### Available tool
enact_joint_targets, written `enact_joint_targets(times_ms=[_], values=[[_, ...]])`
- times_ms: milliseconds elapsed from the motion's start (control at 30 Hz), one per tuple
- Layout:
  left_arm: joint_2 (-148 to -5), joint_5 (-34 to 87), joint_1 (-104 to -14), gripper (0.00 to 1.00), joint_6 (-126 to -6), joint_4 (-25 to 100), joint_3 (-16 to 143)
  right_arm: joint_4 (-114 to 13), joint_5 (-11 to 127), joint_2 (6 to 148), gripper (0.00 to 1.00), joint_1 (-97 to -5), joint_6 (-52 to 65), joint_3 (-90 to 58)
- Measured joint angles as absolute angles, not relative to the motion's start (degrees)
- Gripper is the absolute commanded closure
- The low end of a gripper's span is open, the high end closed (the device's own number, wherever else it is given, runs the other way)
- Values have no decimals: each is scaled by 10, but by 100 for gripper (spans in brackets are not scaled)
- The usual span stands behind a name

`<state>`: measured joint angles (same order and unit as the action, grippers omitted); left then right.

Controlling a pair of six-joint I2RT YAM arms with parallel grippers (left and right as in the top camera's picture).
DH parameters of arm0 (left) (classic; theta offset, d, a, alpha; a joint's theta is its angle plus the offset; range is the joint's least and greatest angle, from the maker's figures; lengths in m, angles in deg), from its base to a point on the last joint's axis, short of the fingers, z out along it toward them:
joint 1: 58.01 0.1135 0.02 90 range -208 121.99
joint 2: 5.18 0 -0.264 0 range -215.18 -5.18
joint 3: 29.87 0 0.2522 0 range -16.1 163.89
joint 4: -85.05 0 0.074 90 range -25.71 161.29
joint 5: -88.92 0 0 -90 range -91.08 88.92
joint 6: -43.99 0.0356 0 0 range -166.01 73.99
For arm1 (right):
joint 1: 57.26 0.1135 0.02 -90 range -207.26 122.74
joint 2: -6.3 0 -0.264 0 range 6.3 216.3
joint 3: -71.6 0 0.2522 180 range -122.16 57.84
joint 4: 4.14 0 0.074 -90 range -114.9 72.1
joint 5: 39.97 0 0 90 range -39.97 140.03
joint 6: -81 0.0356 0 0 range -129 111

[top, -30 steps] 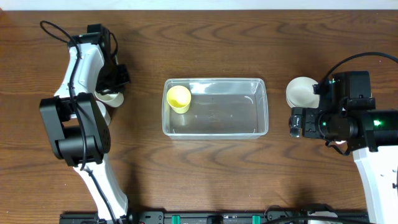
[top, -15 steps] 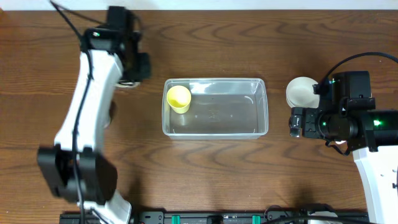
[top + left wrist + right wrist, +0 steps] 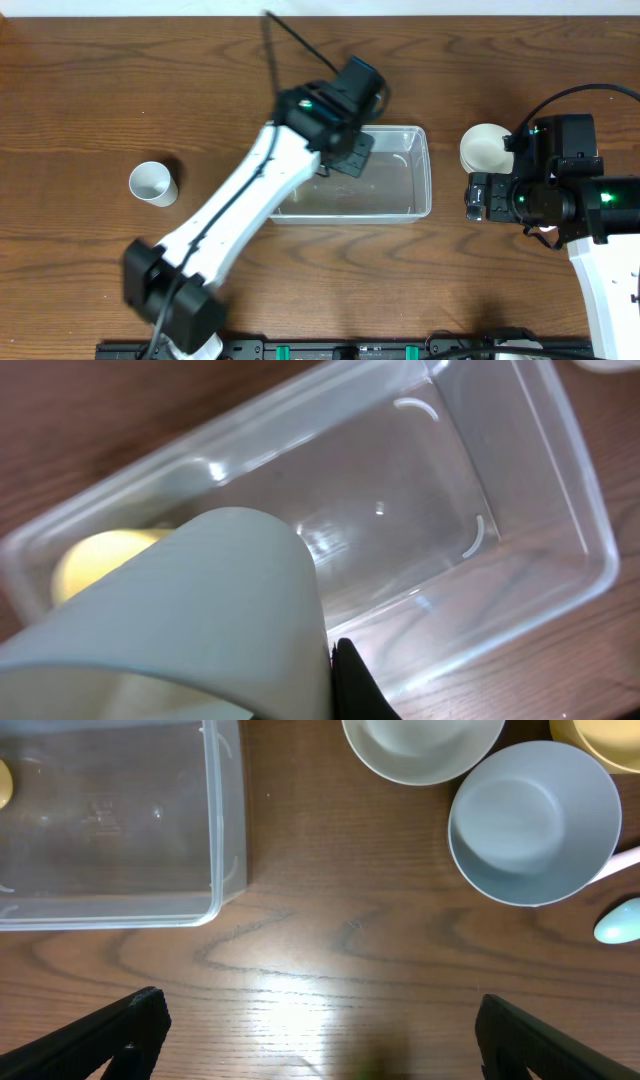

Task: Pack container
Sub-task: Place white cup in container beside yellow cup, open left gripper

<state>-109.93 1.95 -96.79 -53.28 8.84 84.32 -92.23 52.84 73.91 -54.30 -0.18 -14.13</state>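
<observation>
Moved: my left claw (image 3: 350,152) is over the container (image 3: 400,195) mid-table now, up from the left side
Left grip: clamped on a white cup (image 3: 200,610)
Right claw (image 3: 320,1038): fingers wide apart, holding nothing
Around: yellow cup (image 3: 95,560) inside it; lone cup (image 3: 153,183) off left; white bowl (image 3: 483,148) right
Surface: dark wood table (image 3: 300,60)

it's all a dark brown wood-grain table (image 3: 80,90), grain running sideways. thin pale strip (image 3: 320,6) past the far edge, can't tell what. black rail (image 3: 400,350) along the near edge. light leaves a soft whitish glare (image 3: 290,985) on the wood.
</observation>
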Motion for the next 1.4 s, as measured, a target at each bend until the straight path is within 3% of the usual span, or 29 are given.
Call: enact_joint_targets(times_ms=[567, 800, 1200, 1400], values=[[-1236, 19, -939, 94, -535, 101, 843, -925, 528, 739, 1, -543, -2, -141], [-1241, 19, -936, 68, -534, 122, 843, -930, 528, 739, 1, -543, -2, -141], [-1241, 18, -934, 68, -535, 122, 843, -931, 528, 739, 1, -543, -2, -141], [-1235, -31, -934, 44, -527, 80, 846, -930, 528, 739, 1, -543, -2, -141]])
